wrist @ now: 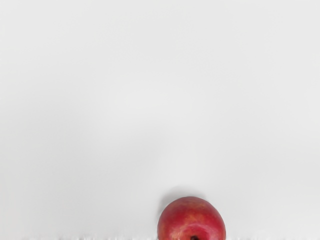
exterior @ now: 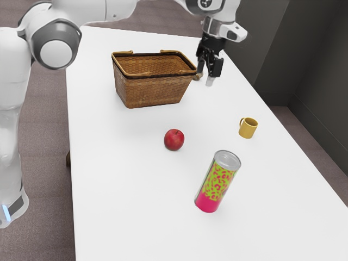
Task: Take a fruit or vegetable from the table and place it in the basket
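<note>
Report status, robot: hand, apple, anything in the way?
Gripper open, not holding apple. Apple on the table, outside the basket. Mug and can stand apart from it.

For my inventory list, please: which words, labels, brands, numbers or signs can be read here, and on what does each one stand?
None can be read.
Can: green and pink pattern, no legible text.
Arm: small mark on a joint, too small to read.
Cup, apple, basket: no text visible.
</note>
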### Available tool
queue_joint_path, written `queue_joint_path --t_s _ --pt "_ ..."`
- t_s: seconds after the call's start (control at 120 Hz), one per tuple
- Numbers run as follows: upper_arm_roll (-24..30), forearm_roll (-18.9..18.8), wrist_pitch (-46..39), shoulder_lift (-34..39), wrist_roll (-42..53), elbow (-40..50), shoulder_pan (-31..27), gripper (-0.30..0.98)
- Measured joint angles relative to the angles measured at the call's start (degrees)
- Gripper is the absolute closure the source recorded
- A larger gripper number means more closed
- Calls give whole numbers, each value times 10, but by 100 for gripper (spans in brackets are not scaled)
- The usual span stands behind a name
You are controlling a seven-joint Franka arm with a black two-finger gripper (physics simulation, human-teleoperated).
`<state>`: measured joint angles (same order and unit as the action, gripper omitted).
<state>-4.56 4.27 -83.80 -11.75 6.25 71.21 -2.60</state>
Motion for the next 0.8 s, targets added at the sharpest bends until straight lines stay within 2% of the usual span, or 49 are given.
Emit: queue_joint_path --t_s 0.058,0.158,0.275,0.375,0.492,0.65,0.8 --pt "5 -4 -3 19 5 18 1 0" --pt "9 -19 -53 149 13 204 8 0" --pt "17 -31 -94 191 23 288 3 0" --pt "35 -38 -130 194 31 332 2 0" --pt "70 -42 -168 177 38 344 10 0" --pt "74 -46 -208 112 46 346 9 0" --pt "73 -54 -227 90 52 346 5 0"
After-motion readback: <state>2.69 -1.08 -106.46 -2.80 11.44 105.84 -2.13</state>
